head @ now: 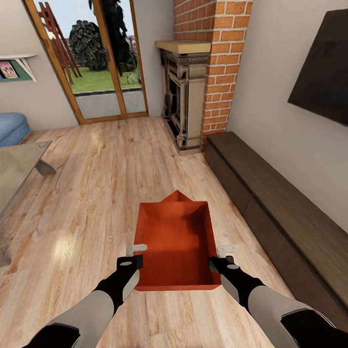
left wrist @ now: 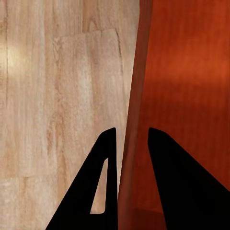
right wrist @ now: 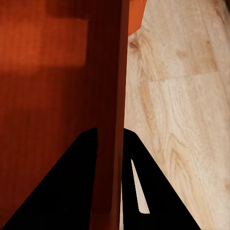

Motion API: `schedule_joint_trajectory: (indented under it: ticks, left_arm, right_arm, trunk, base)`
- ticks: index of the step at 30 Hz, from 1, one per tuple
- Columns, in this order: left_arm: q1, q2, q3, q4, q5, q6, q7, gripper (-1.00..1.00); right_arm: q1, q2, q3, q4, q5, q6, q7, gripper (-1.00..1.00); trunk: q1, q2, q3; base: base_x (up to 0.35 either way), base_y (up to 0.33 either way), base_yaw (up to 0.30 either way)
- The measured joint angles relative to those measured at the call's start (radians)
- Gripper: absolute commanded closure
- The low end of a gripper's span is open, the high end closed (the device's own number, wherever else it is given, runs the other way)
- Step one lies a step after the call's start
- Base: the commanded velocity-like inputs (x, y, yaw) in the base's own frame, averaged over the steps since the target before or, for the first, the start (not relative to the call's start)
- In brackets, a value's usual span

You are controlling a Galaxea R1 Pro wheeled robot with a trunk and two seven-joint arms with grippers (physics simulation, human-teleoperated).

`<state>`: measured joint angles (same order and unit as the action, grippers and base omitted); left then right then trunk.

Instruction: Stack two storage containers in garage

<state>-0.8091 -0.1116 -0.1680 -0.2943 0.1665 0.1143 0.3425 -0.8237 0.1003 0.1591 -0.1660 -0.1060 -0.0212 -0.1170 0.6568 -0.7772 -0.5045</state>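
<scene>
Both claws, left [head: 137, 250] and right [head: 225, 252], grasp the bin [head: 177, 244]; another bin's corner [head: 178, 196] peeks beyond, cabinet [head: 276, 200] alongside right.

Bright, even daylight enters through the glass door [head: 105, 55] at upper left; soft glare patches the plank floor [head: 94, 197]; renders stay sharp.

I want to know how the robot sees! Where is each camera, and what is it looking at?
Head view: high up, looking down at the orange-red bin; both arms show.
Left wrist view: by the left claw, astride the bin's wall, wood floor beyond.
Right wrist view: by the right claw, astride the opposite wall.
All share the bin and floor.
</scene>
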Motion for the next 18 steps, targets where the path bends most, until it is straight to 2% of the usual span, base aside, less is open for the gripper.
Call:
schedule_joint_trajectory:
  ticks: [18]
  left_arm:
    - [0.000,0.001,-0.001,0.000,0.001,0.000,-0.002,1.00]
  right_arm:
    - [0.000,0.001,0.000,0.000,-0.001,0.000,-0.001,1.00]
  trunk:
    - [0.000,0.000,0.028]
  base:
    - [0.000,0.000,0.000]
